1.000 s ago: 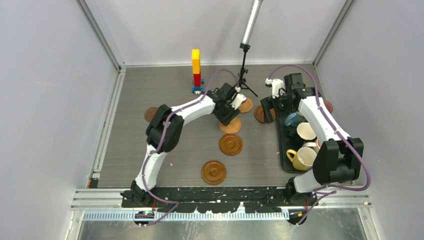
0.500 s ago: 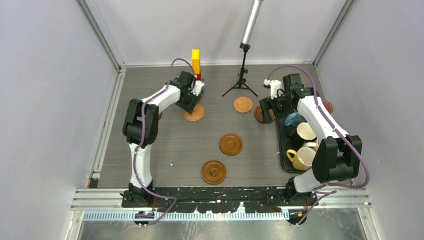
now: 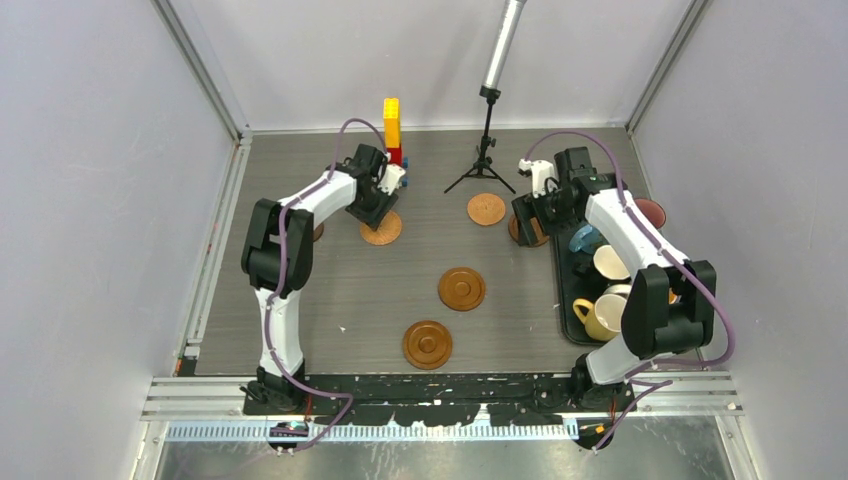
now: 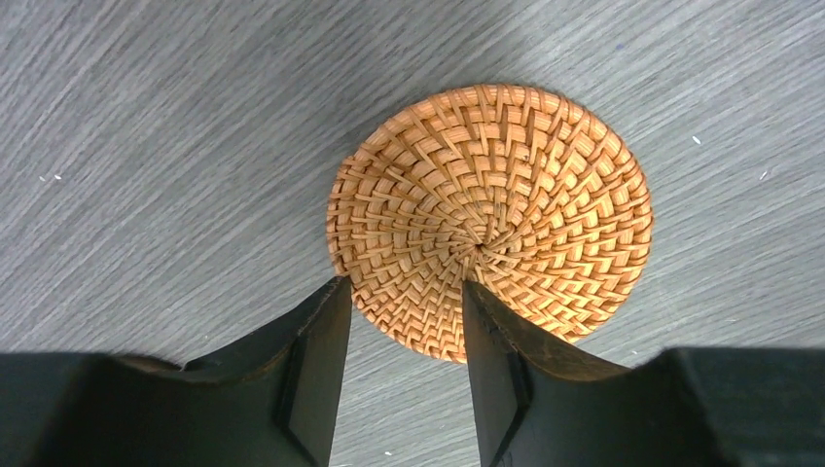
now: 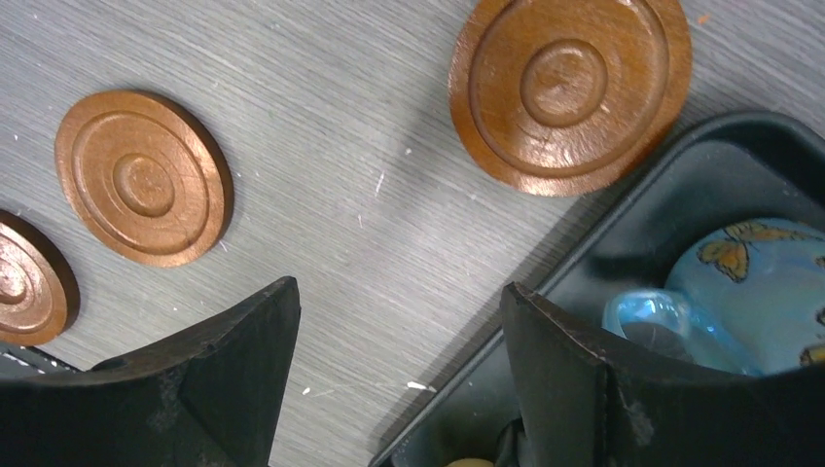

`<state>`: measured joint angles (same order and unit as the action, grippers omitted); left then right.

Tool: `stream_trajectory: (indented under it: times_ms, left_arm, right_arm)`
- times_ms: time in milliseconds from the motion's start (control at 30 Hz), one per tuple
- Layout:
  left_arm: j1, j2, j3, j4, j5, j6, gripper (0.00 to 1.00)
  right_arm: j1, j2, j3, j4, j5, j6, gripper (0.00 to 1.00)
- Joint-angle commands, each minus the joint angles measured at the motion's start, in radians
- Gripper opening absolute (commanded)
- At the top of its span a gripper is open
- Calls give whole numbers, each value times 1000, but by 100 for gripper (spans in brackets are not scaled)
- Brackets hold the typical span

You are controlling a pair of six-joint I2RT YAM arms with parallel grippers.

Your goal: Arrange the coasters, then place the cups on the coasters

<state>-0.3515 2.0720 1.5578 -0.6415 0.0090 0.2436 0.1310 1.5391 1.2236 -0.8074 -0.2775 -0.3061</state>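
Woven coaster (image 4: pixel 491 219) lies at the narrow fingers of the left gripper (image 4: pixel 406 292), grip unclear; six coasters (image 3: pixel 461 288) in all, perhaps; right gripper (image 5: pixel 399 292) gapes wide, empty

Grey wood-grain table (image 3: pixel 250 300): surface shows small white flecks. Plain pale lavender walls (image 3: pixel 90 200) enclose it on three sides. Aluminium rails (image 3: pixel 201 70) rise at both far corners. Lighting is even; shadows are soft.
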Motion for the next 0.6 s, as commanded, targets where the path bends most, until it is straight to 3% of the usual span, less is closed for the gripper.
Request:
stream_trajectory:
  times_ms: [0, 100, 300, 567]
  left_arm:
    - [3, -30, 32, -41, -2, 1, 49]
    - [3, -43, 76, -54, -2, 6, 55]
    - [3, -132, 123, -117, 76, 15, 77]
    - [4, -308, -32, -109, 140, -11, 99]
  right_arm:
    - [44, 19, 51, 79, 27, 44, 79]
    - [71, 38, 68, 115, 49, 62, 76]
    - [141, 125, 123, 232, 151, 110, 66]
    - [211, 333, 282, 294, 271, 145, 52]
